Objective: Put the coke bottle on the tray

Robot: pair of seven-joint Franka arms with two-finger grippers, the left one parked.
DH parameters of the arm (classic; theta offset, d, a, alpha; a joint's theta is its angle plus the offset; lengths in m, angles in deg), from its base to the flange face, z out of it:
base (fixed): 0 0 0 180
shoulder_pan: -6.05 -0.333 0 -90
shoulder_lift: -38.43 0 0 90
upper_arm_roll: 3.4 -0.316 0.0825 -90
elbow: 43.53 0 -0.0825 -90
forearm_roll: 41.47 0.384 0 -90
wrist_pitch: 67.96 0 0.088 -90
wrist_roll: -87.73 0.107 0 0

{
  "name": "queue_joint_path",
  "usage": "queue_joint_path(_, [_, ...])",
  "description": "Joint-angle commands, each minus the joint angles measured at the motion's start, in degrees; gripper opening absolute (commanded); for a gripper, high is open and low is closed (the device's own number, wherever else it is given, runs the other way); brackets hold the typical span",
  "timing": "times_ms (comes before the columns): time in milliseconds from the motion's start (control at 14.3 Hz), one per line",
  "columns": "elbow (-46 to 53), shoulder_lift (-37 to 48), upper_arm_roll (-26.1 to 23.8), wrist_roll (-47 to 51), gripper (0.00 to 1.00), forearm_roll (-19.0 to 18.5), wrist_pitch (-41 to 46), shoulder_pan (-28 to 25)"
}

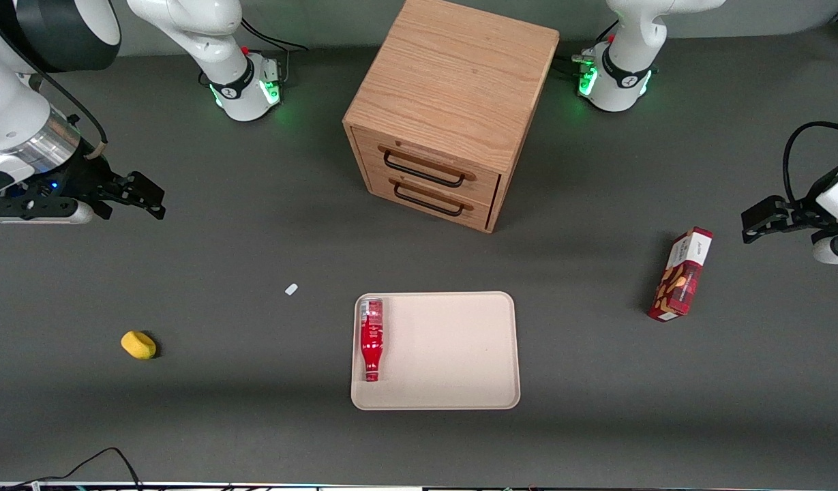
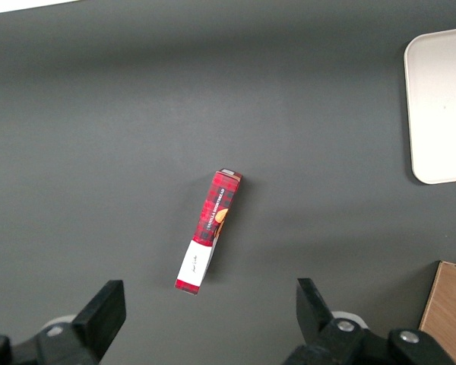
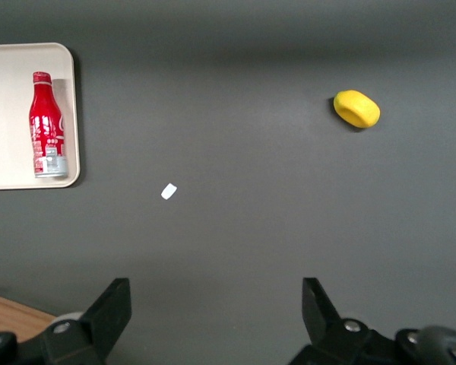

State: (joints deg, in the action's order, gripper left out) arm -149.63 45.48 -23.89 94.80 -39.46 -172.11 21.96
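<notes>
The coke bottle (image 1: 371, 338) lies flat on the beige tray (image 1: 453, 354), along the tray's edge toward the working arm's end, its cap pointing at the front camera. It also shows in the right wrist view (image 3: 45, 125) on the tray (image 3: 7, 114). My right gripper (image 1: 142, 196) is open and empty, held high above the bare table toward the working arm's end, well apart from the tray. In the right wrist view the gripper (image 3: 216, 304) has nothing between its fingers.
A wooden drawer cabinet (image 1: 453, 109) stands farther from the front camera than the tray. A yellow object (image 1: 138, 344) and a small white scrap (image 1: 291, 289) lie toward the working arm's end. A red snack box (image 1: 681, 275) lies toward the parked arm's end.
</notes>
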Motion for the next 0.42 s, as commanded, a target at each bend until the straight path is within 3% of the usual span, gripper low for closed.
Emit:
queue_joint_path(0, [3.9,-0.6,-0.2,-2.1,1.00,1.6,5.3,1.1])
queue_joint_path(350, [5.4,-1.1,0.1,-2.1,1.00,1.5,8.2,2.0])
